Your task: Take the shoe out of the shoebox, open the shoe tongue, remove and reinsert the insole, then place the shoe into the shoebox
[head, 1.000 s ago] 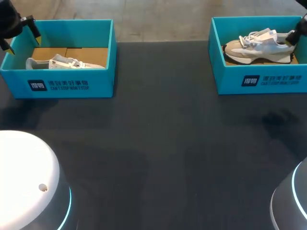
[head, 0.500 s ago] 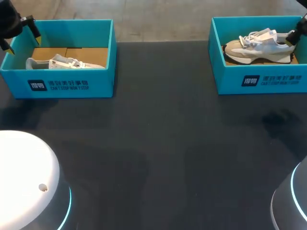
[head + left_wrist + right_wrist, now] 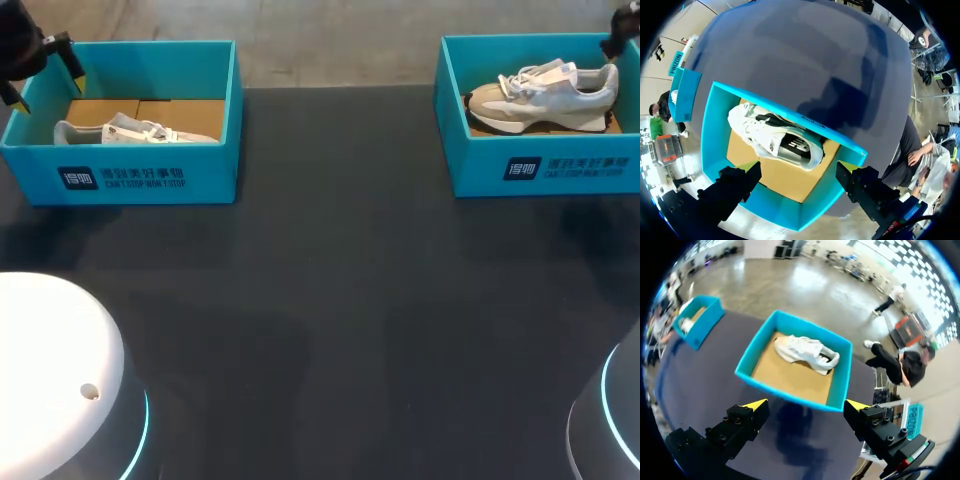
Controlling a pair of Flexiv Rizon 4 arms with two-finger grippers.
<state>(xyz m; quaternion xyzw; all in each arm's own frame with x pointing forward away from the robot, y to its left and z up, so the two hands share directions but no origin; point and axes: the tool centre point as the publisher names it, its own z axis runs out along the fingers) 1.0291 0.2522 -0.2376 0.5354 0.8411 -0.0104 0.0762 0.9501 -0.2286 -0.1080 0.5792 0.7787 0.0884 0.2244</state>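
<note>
Left gripper point(image 3: 799, 172): released, empty. Left box point(image 3: 715, 135) ahead, holding white shoe point(image 3: 775, 140).
Right gripper point(image 3: 806, 404): released, empty. Right box point(image 3: 790, 394) ahead, holding tan-and-white shoe point(image 3: 807, 352).

The left claw point(image 3: 797, 169) points downward, both fingers spread wide apart, yellow tips level. The right claw point(image 3: 806, 405) is likewise spread wide. The left arm point(image 3: 28, 50) enters at the bench's far left corner, and the right arm point(image 3: 625, 35) at the far right corner.

two teal shoeboxes point(image 3: 150, 180) point(image 3: 560, 165), two pale shoes point(image 3: 130, 130) point(image 3: 540, 95), one per box.
</note>
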